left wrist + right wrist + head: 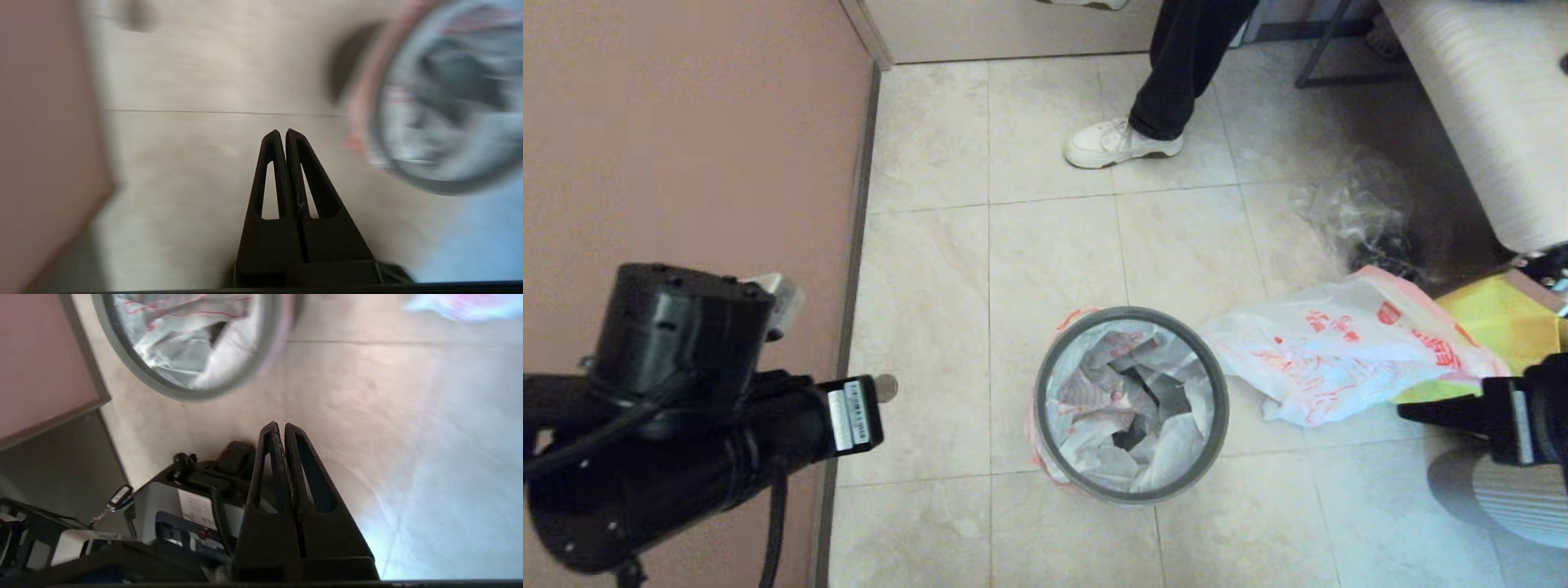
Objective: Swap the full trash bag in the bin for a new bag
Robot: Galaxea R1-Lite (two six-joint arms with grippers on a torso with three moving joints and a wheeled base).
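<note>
The pale grey bin (1131,404) with its dark grey ring rim (1045,384) stands on the tiled floor in the middle; it also shows as the bin (445,110) and the bin (192,339). A white bag with red print (1094,392) lines it, crumpled, pink edge outside; I make out no bottle inside. A like puffed bag (1339,351) lies right of the bin; whether it holds bottles I cannot tell. My left gripper (282,131) hangs shut and empty over bare floor left of the bin. My right gripper (281,424) (1409,411) is shut and empty, low at the right.
A person's leg and white shoe (1123,143) stand beyond the bin. A clear plastic bag (1364,212) and a yellow fabric bag (1503,318) lie at the right below a pale bench (1486,106). A pinkish wall (686,163) runs along the left.
</note>
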